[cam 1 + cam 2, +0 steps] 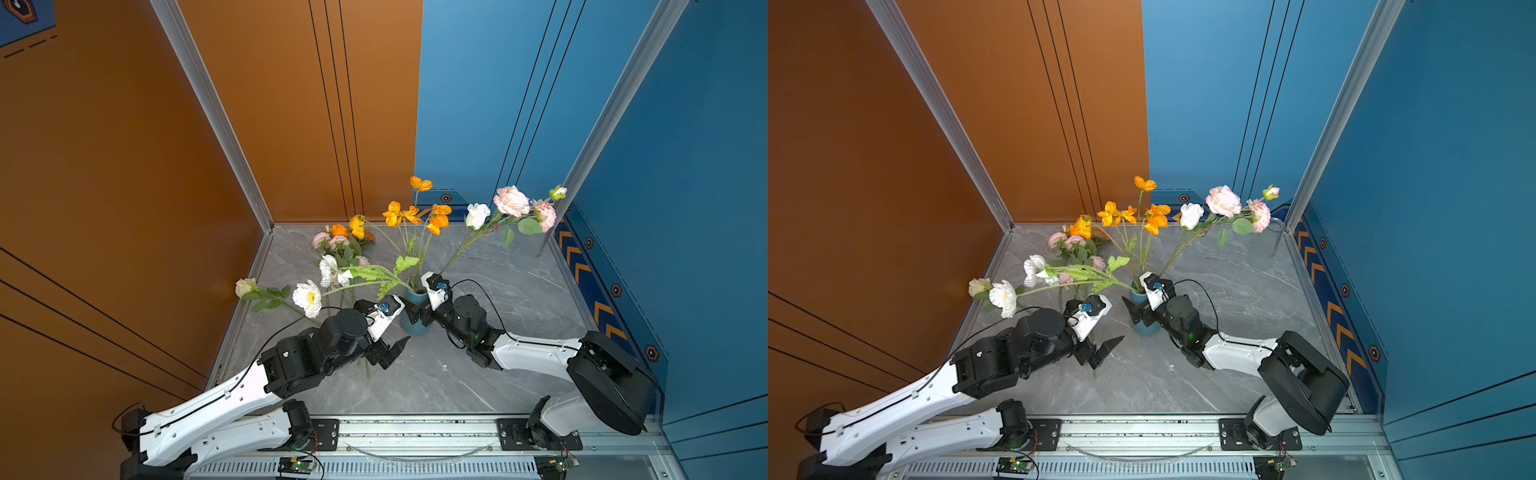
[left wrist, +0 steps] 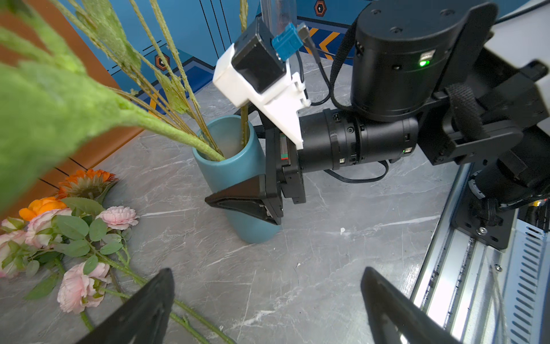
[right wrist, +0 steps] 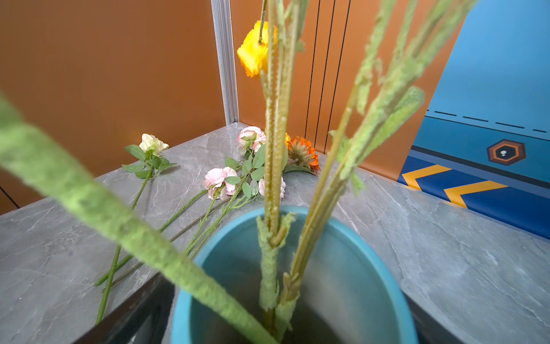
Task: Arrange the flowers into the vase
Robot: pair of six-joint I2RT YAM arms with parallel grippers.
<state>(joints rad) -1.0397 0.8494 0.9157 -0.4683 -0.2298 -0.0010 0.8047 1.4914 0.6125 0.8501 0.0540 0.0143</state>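
Observation:
The teal vase (image 1: 415, 320) (image 2: 232, 178) (image 3: 372, 253) stands mid-table. It holds orange flowers (image 1: 415, 212), white ones (image 1: 307, 297) leaning left and pink roses (image 1: 511, 201) leaning right. More flowers lie on the table at the back left: pink roses (image 2: 80, 286) (image 3: 220, 178), an orange daisy (image 2: 86, 181) and a cream rose (image 1: 245, 286). My right gripper (image 1: 413, 311) straddles the vase, one finger (image 2: 244, 202) close against its wall, the other hidden behind it. My left gripper (image 2: 268, 270) (image 1: 392, 351) hovers open and empty left of the vase, over loose stems (image 2: 193, 312).
Orange and blue walls close the grey marble table (image 1: 498, 374) at the back and sides. A metal rail (image 1: 415, 432) with the arm bases runs along the front edge. The white flowers' stems arch over my left arm.

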